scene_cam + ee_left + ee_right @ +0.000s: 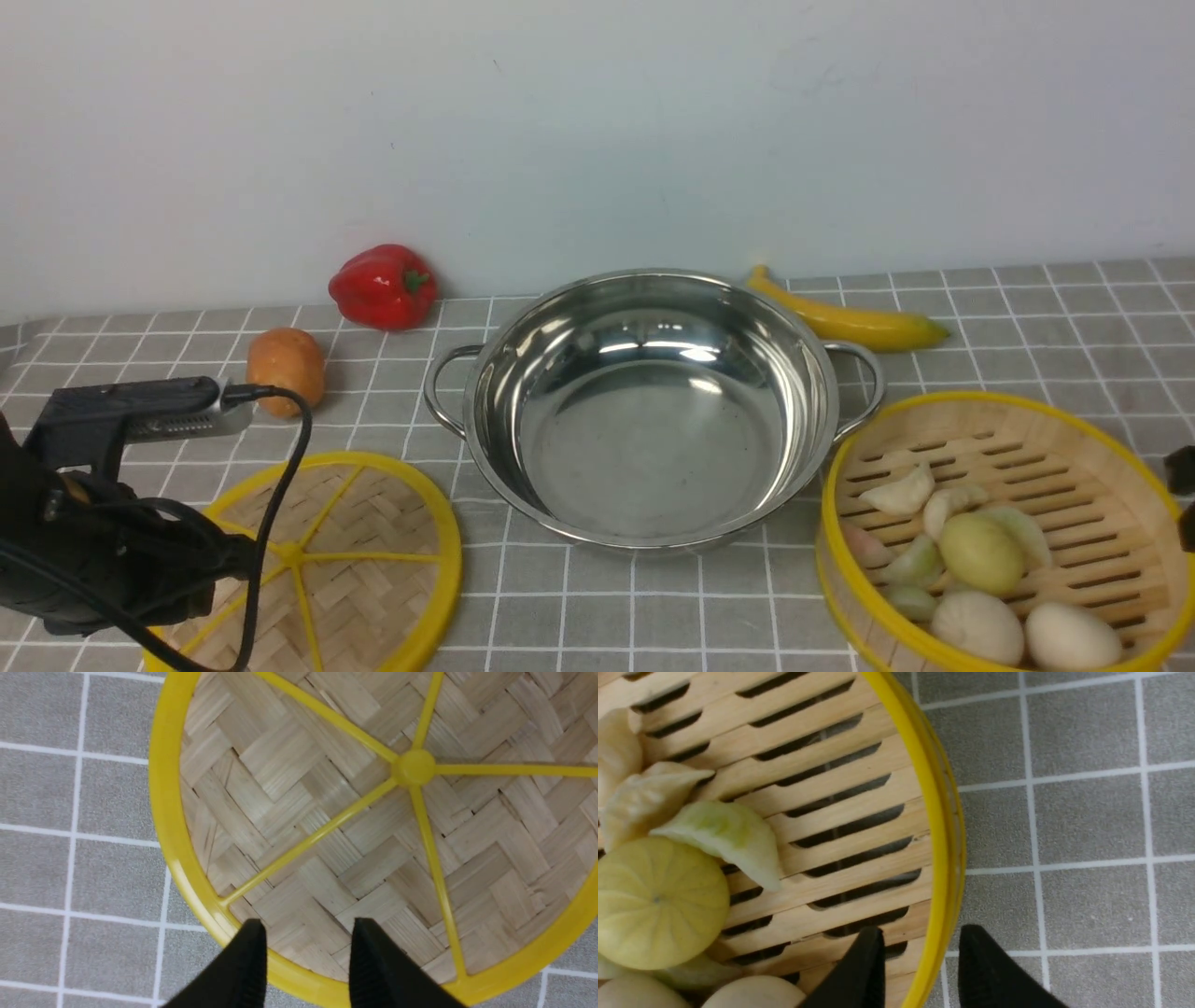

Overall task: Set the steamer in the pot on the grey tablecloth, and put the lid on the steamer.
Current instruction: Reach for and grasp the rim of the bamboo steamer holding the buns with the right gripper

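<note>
White wall (597,121) backs a grey tablecloth (1027,317) that fills the lower half of the front view. The pot (653,467) sits at centre frame. The steamer (1027,439) stands on the cloth at lower right, just beside the pot's right handle, with buns (980,555) and dumplings inside. The lid (373,523) lies flat at lower left, near the pot. The left gripper (308,926) hangs over the lid's rim, fingers apart, holding nothing. The right gripper (920,933) straddles the steamer's yellow rim, one finger inside and one outside, not clamped. A pepper (383,285) and potato (287,367) lie left of the pot, and a banana (850,322) lies at its upper right.
</note>
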